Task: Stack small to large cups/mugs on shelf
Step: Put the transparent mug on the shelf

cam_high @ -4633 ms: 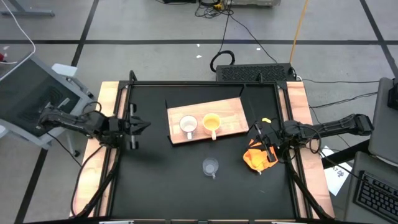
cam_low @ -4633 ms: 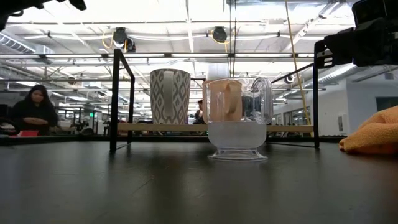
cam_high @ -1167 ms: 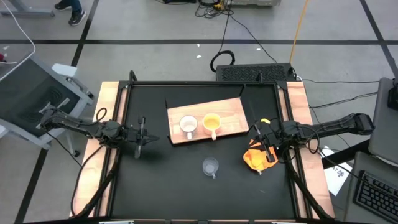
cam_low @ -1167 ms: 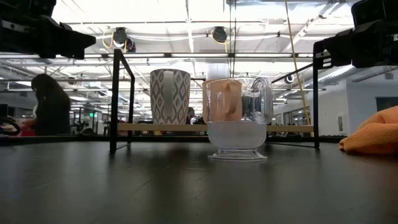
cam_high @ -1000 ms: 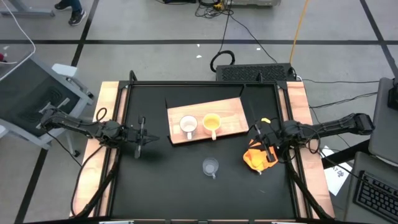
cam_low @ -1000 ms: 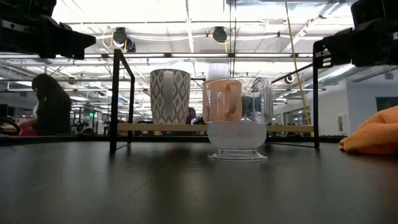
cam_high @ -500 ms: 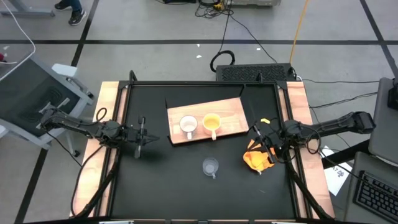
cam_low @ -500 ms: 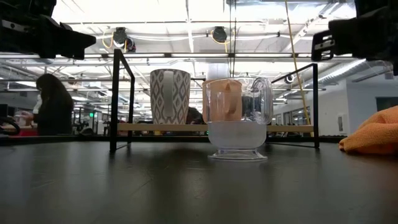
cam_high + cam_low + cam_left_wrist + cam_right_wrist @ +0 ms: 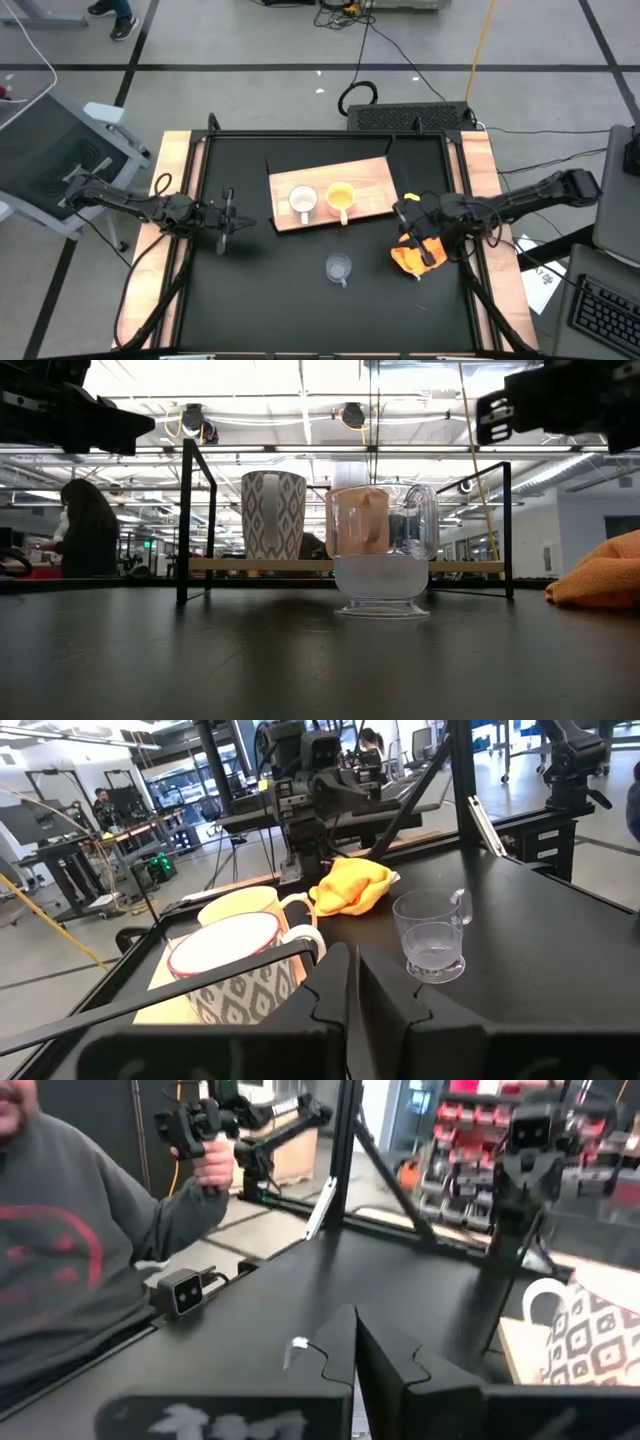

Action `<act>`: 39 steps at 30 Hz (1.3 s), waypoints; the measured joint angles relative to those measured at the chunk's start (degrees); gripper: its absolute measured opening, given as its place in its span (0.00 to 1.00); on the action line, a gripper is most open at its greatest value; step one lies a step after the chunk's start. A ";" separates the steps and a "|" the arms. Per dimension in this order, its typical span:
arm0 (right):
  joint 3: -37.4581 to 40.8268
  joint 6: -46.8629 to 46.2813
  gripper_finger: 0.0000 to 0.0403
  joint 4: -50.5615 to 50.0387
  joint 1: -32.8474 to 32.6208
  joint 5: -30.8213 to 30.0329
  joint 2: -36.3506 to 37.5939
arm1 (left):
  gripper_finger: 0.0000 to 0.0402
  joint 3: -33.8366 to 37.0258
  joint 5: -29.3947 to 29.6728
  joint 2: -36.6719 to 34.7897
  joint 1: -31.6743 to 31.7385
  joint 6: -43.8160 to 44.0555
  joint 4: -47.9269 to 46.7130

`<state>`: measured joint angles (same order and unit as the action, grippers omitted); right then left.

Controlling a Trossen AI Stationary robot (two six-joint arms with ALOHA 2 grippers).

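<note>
Both arms up off the desk (image 9: 250,290), cups untouched.
White mug (image 9: 302,203) and yellow mug (image 9: 340,197) upright side by side on the shelf (image 9: 370,180), board's long axis across; glass cup (image 9: 338,268) upright, with some water in it, in front. Left pincer (image 9: 228,218) nearly closed, right pincer (image 9: 404,213) closed, both holding nothing.

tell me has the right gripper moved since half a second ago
Yes. In the high view the right gripper has slid toward the table's middle, closer to the shelf's near corner, and still sits over the edge of the orange cloth.
</note>
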<state>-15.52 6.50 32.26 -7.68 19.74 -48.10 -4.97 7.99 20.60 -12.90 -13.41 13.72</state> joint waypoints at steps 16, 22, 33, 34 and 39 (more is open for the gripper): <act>-24.81 -1.34 0.00 -26.43 0.02 -0.12 -19.29 | 0.04 -0.02 0.07 0.02 0.02 0.28 5.74; -30.77 -3.05 0.00 -32.40 0.00 -0.05 -24.13 | 0.03 -0.04 0.07 0.00 0.02 0.39 7.67; -42.11 -4.96 0.00 -43.91 -0.70 0.33 -33.32 | 0.06 -0.04 0.07 0.02 0.02 0.17 8.39; -43.19 -4.93 0.00 -45.37 -0.70 0.33 -34.10 | 0.07 -0.04 0.07 0.02 0.02 0.17 8.82; -47.99 -4.83 0.00 -50.04 -0.70 0.32 -38.76 | 0.08 -0.04 0.07 0.02 0.02 0.20 10.06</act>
<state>-63.51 1.67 -17.78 -8.38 20.06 -86.86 -5.02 8.05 20.62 -12.88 -13.21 23.78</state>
